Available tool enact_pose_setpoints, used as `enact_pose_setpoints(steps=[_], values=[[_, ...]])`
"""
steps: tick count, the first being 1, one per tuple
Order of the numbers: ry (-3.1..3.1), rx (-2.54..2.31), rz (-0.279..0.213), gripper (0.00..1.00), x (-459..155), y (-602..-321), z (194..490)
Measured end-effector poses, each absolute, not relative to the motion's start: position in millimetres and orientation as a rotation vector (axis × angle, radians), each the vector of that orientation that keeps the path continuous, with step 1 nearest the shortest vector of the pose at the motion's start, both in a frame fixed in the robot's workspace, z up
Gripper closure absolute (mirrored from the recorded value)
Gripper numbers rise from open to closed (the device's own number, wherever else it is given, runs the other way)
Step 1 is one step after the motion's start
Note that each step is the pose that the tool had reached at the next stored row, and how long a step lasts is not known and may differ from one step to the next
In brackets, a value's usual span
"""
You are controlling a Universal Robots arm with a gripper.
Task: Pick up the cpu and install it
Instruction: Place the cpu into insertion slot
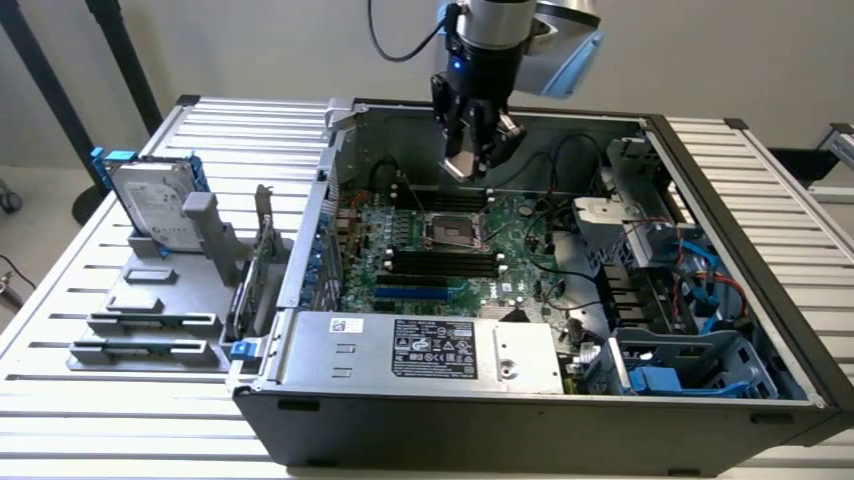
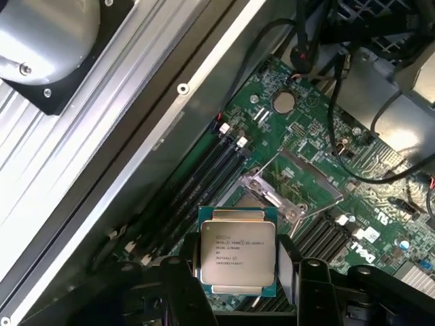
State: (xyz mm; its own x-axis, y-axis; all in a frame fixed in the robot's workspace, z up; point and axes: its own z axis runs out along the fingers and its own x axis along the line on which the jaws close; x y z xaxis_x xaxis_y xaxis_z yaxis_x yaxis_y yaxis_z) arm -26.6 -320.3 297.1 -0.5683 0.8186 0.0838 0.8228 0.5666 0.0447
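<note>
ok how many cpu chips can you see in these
1. The cpu is held by the gripper, above the green motherboard inside the open computer case. Others could be hidden under parts in the case.

Slatted table bears a computer case and grey rack.

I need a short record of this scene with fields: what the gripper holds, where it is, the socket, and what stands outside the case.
gripper: gripper shut on the cpu, fingers on two opposite edges
cpu: in the air, metal top with printed text toward the wrist camera
position: above the motherboard inside the open computer case
socket: socket on the motherboard, cpu not seated in it
outside the case: hard drive upright in a grey holder, exterior view's left
</note>
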Motion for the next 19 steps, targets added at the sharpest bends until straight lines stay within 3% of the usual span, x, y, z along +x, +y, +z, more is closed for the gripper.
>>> enact_pose_setpoints(steps=[19], values=[[-2.457, -1.89, -0.134, 0.45, -27, -320, 276]])
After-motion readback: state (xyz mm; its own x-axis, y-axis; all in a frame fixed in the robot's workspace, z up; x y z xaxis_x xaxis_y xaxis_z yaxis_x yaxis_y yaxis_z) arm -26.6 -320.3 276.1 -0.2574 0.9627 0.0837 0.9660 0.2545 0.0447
